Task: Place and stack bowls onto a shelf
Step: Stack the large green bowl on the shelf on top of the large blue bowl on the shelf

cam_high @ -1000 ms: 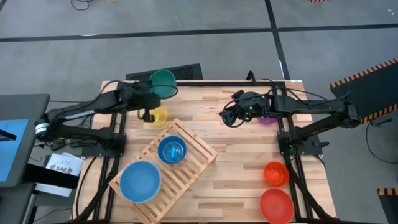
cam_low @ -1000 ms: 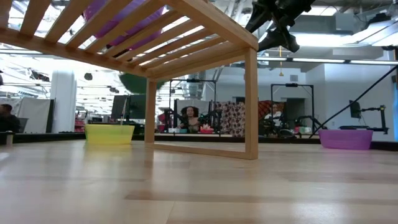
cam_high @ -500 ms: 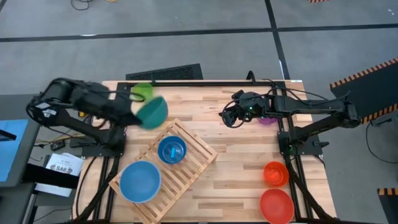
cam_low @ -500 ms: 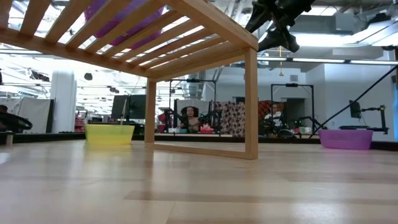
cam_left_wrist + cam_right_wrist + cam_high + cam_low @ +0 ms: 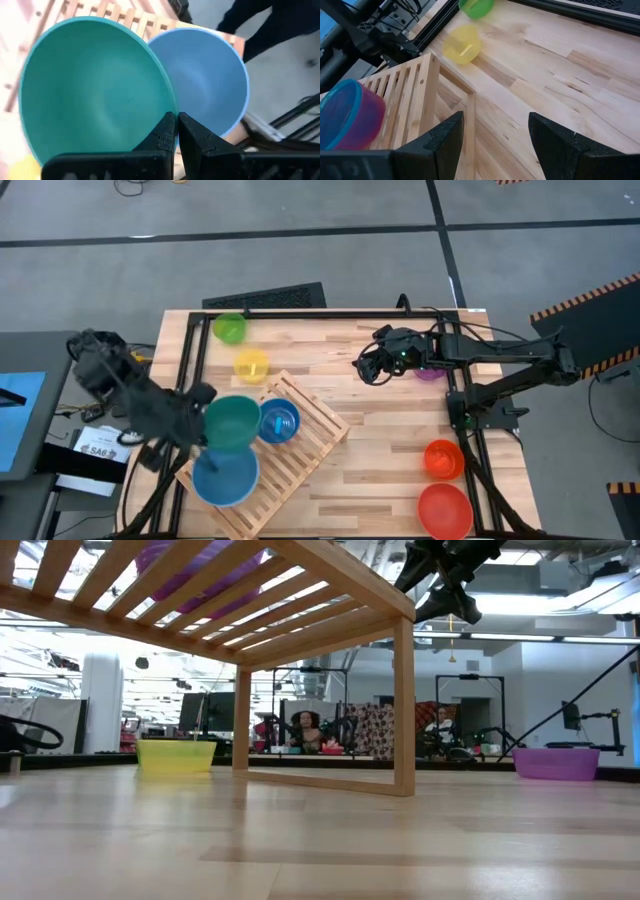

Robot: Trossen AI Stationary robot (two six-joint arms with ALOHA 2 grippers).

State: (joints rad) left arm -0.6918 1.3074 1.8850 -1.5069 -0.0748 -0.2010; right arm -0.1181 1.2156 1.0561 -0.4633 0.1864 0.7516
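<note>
My left gripper (image 5: 205, 423) is shut on a large teal bowl (image 5: 232, 423), over the left part of the slatted wooden shelf (image 5: 305, 442). The teal bowl sits just beyond a large blue bowl (image 5: 225, 475) on the shelf's near-left end. A small blue bowl (image 5: 278, 422) stands mid-shelf. Small green (image 5: 229, 329) and yellow (image 5: 251, 365) bowls rest on the tabletop near its far-left corner. My right gripper (image 5: 368, 368) hangs open above the table's far middle. A purple bowl (image 5: 428, 373) lies partly under that arm. My left gripper pinches the teal bowl's rim (image 5: 170, 111) between its two shut fingers (image 5: 165, 134), coming at it from the table's left. In the left wrist view the bowl's hollow faces the camera, and the blue bowl (image 5: 210, 85) lies behind it.
Orange (image 5: 443, 459) and red (image 5: 445, 510) bowls sit at the table's near-right corner. Bare planks (image 5: 400, 440) lie between the shelf and those bowls. The low view looks under the shelf (image 5: 300, 580) to the yellow (image 5: 175, 755) and purple (image 5: 556, 762) bowls.
My left arm has swung the teal bowl from the table's far-left corner toward the near edge, past the yellow bowl, and it now hangs over the shelf beside the large blue bowl. The small green bowl has come into view. My right arm has kept still.
</note>
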